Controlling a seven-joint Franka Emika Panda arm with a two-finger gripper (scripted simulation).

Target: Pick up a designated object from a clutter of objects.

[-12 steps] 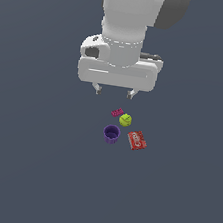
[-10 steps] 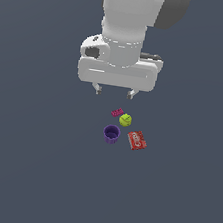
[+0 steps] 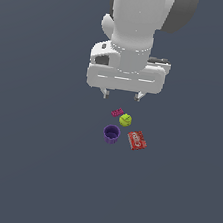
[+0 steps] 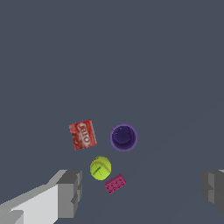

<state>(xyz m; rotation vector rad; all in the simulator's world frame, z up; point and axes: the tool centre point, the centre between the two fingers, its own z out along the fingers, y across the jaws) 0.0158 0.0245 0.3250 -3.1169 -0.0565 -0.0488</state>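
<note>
The yellow-green ball [image 3: 125,119] rests on the tabletop [image 3: 30,162] in a small clutter: the magenta brick [image 3: 117,112] just beside it, the purple cup [image 3: 111,134] and the red packet [image 3: 137,140] near it on the far side from the arm. The end effector [image 3: 122,95] hangs above the tabletop, jaws spread wide and empty. In the exterior view, the ball lies below and slightly toward that view's right of the fingertip midpoint. In the wrist view, it sits nearer one finger [image 4: 70,192] than centred. A round ball has no long axis, but the brick beside it limits the grasp orientation. The tabletop is plain dark grey, with ample room around the clutter.
</note>
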